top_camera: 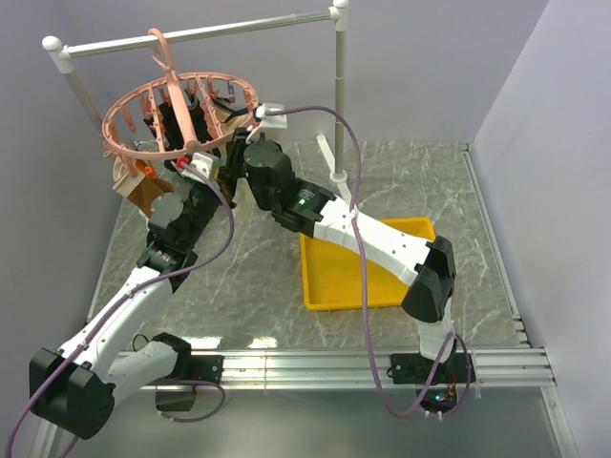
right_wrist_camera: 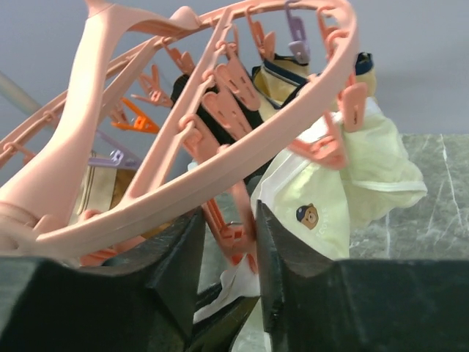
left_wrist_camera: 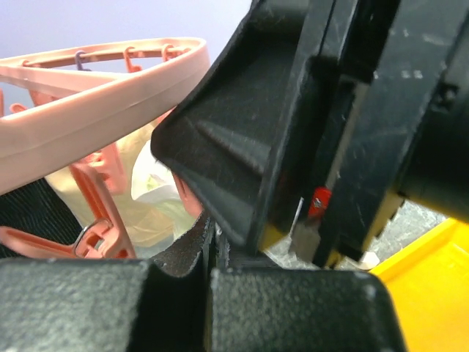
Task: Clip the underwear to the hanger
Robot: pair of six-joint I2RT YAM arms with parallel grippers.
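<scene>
The pink hanger [top_camera: 181,105] hangs by its hook from the white rail, and its ring fills the right wrist view [right_wrist_camera: 220,110]. The cream underwear [right_wrist_camera: 322,205], with a small bear logo, hangs from a clip on the ring's right side; it also shows in the left wrist view [left_wrist_camera: 150,194]. My right gripper [right_wrist_camera: 229,242] is open, its jaws either side of a pink clip [right_wrist_camera: 234,235] under the ring. My left gripper [left_wrist_camera: 207,246] is just below, shut on a white edge of the underwear [right_wrist_camera: 245,282]. In the top view both grippers, left [top_camera: 205,167] and right [top_camera: 250,143], meet at the ring's near right side.
Brown [top_camera: 143,191] and black [right_wrist_camera: 190,95] garments hang from other clips. The yellow tray [top_camera: 325,286] lies under the right arm. The rail's upright post [top_camera: 339,95] stands right of the grippers. Walls close in on the left and right.
</scene>
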